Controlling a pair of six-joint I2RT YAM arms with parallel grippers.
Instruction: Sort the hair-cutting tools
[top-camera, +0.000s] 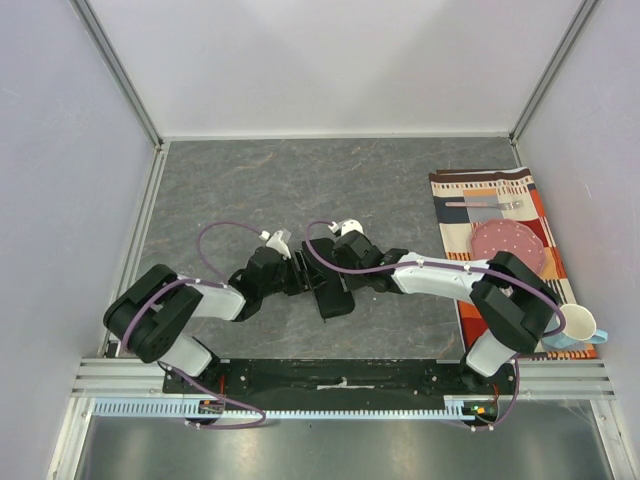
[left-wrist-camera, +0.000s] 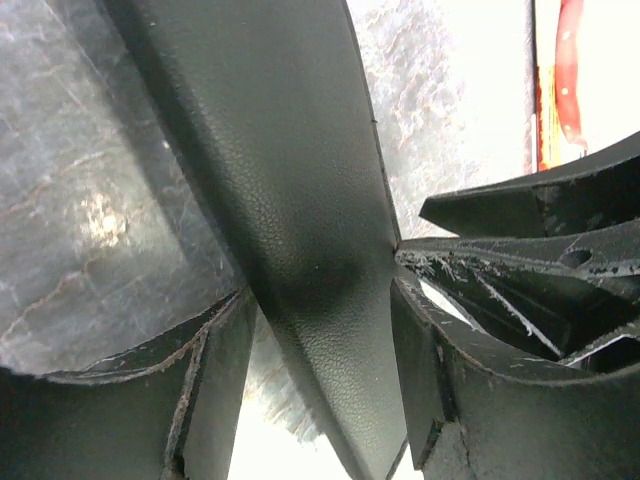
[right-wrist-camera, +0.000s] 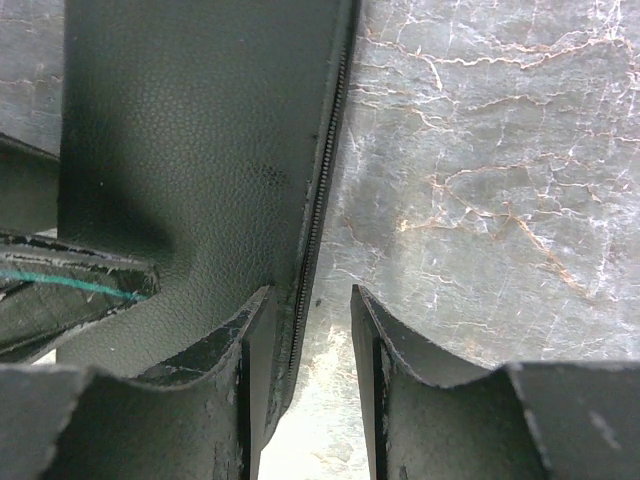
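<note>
My left gripper (left-wrist-camera: 320, 295) has one finger (left-wrist-camera: 200, 400) on each side of a fold of the flat black pouch (left-wrist-camera: 290, 180). The grained material fills the gap at the tips and touches both of them, but I cannot tell whether I am pinching it or only straddling it.

My right gripper (right-wrist-camera: 312, 295) has its jaws apart. The pouch's zipped edge runs along the inner face of one finger (right-wrist-camera: 235, 390), and bare stone shows between that edge and the other finger, so nothing is squeezed there.

From above, my two grippers meet tip to tip over the pouch around the middle of the grey table (top-camera: 250, 190), somewhat nearer its near edge than its far one. One end of the pouch pokes out beneath them toward the near edge.

I cannot make out the hair-cutting tools in any view; my arms and the pouch cover that spot.

Along the table's right edge lies a striped placemat (top-camera: 480, 182). A fork lies at its far end, a pink plate (top-camera: 507, 245) sits at its middle, and a pale cup (top-camera: 578, 325) stands by the near right corner.
</note>
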